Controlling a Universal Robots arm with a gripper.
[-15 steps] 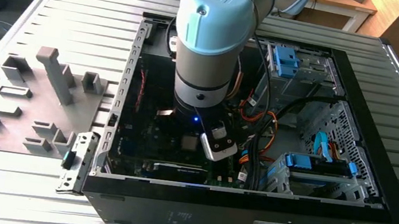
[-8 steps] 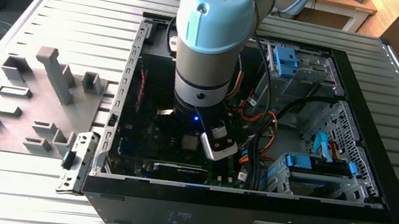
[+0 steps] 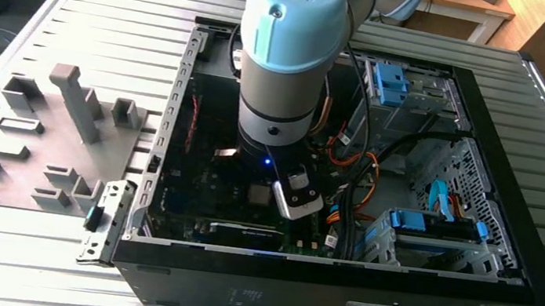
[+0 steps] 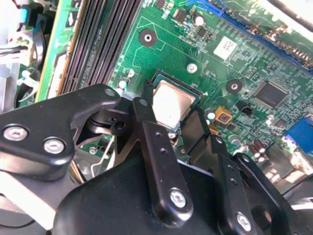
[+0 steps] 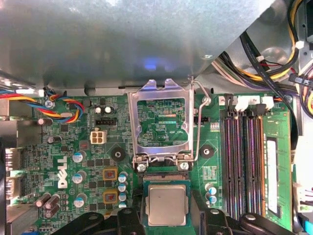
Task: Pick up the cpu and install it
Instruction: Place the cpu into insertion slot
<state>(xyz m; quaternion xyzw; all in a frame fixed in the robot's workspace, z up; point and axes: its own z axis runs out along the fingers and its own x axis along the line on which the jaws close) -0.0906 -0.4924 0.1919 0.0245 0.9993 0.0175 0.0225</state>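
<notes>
The cpu (image 5: 167, 204), a small square chip with a silver-grey top and a green rim, lies level in the black socket on the green motherboard (image 5: 68, 161). In the exterior view the cpu (image 3: 260, 193) is a grey square deep inside the open computer case (image 3: 512, 256). My gripper (image 4: 171, 105) hangs straight over it, its black fingers (image 4: 145, 115) pressed against two opposite edges of the chip. The socket's metal load plate (image 5: 159, 122) stands swung up and its wire lever (image 5: 199, 122) is raised.
Black memory slots (image 5: 242, 161) run close beside the socket, with one green memory stick (image 5: 274, 171) in the outermost slot. Cable bundles (image 3: 365, 173) and blue drive brackets (image 3: 432, 225) fill the case toward the exterior view's right. Grey fixture blocks (image 3: 54, 132) stand on the table outside the case.
</notes>
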